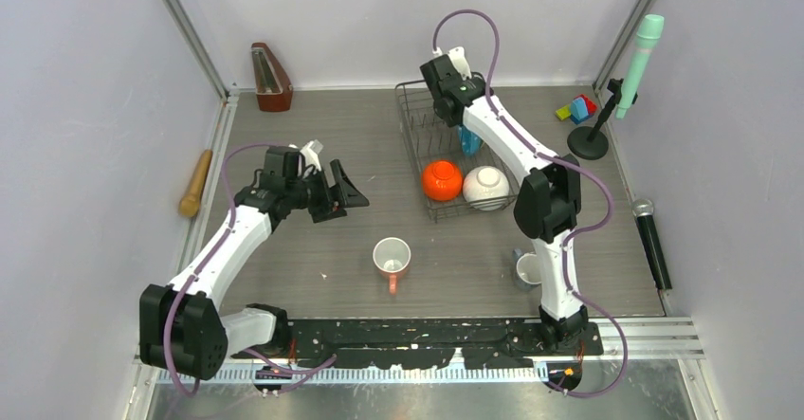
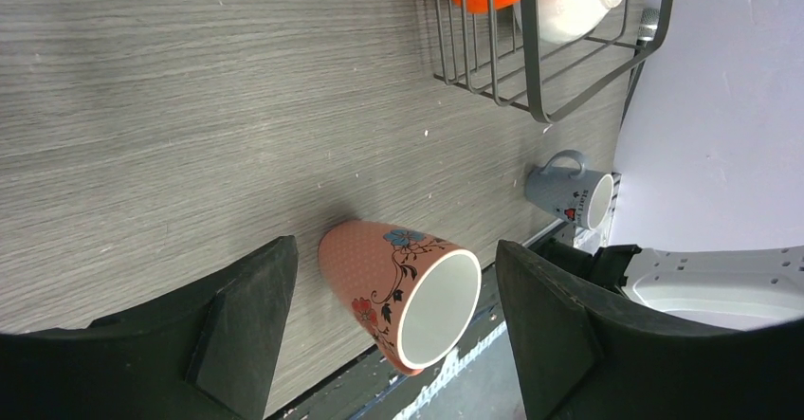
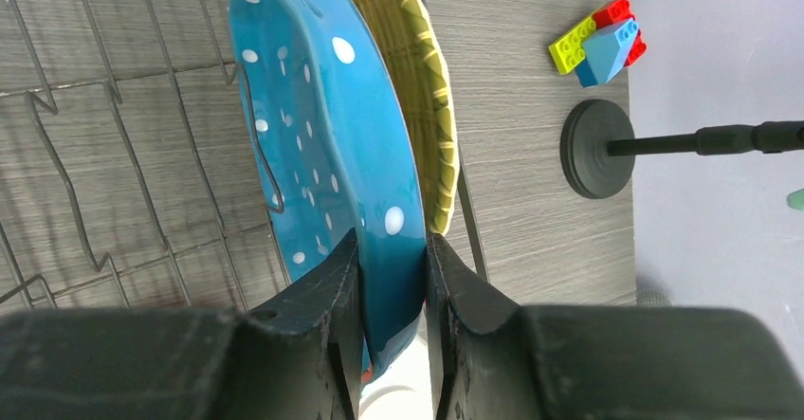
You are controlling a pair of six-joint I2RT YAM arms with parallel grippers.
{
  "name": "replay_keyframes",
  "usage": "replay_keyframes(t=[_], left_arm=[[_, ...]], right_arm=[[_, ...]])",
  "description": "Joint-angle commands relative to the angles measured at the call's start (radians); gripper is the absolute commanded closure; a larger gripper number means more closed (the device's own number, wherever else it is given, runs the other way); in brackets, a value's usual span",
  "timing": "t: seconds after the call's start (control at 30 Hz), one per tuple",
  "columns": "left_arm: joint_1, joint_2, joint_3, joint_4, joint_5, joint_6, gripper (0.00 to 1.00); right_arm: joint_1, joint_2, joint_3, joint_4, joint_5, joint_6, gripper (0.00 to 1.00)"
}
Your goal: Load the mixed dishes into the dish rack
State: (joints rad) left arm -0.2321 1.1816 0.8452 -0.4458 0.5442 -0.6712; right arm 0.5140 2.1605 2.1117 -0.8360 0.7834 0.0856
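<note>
Right jaws clamp blue dotted ceramic plate (image 3: 322,155) at rim; left jaws open, near pink floral mug (image 2: 389,287): likely slick, we'd pinch its wall.

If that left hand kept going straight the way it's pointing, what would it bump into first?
Probably the bare table top, between the pink floral mug and the dish rack, though depth is unclear.

place: you are working in a robot lab cell.
walls: plain panels (image 1: 85,107) on metal posts (image 1: 190,31).
bench: black base rail (image 1: 427,330) bolted on your wood-grain table (image 1: 313,249).
props: metronome (image 1: 270,81), microphone stand (image 1: 593,140), toy blocks (image 1: 576,109).
</note>
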Motion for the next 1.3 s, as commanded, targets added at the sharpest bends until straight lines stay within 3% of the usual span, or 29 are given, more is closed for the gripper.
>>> replay_keyframes(t=[0.0,0.1,0.17,0.33,0.53,0.73,0.83,1.0,1.27], left_arm=[[-0.009,0.002,0.014,0.001,-0.003,0.024,0.21],[-0.009,0.014,0.014,-0.001,-0.001,0.028,0.2],[-0.009,0.025,0.017,-0.001,0.009,0.028,0.2],[-0.014,0.027,0.027,-0.008,0.009,0.034,0.2],[-0.033,0.036,0.042,-0.036,0.012,0.055,0.2],[-0.093,0.033,0.066,-0.113,0.012,0.109,0.2],[-0.131,0.015,0.078,-0.159,-0.006,0.138,0.21],[-0.219,0.001,0.118,-0.298,-0.149,0.192,0.22],[-0.396,0.007,0.135,-0.362,-0.361,0.158,0.29]], right_arm=[[-0.042,-0.055,-0.002,0.028,-0.066,0.085,0.86],[-0.044,-0.059,0.014,0.026,-0.071,0.079,0.47],[-0.045,-0.057,0.036,0.021,-0.065,0.071,0.32],[-0.045,-0.048,0.128,-0.026,-0.065,0.055,0.11],[-0.043,-0.092,0.155,-0.061,-0.128,0.066,0.07],[-0.04,-0.231,0.049,-0.062,-0.293,0.138,0.07],[-0.038,-0.363,-0.108,-0.024,-0.406,0.182,0.07],[-0.031,-0.601,-0.4,0.095,-0.52,0.25,0.07],[-0.029,-0.882,-0.647,0.107,-0.584,0.278,0.07]])
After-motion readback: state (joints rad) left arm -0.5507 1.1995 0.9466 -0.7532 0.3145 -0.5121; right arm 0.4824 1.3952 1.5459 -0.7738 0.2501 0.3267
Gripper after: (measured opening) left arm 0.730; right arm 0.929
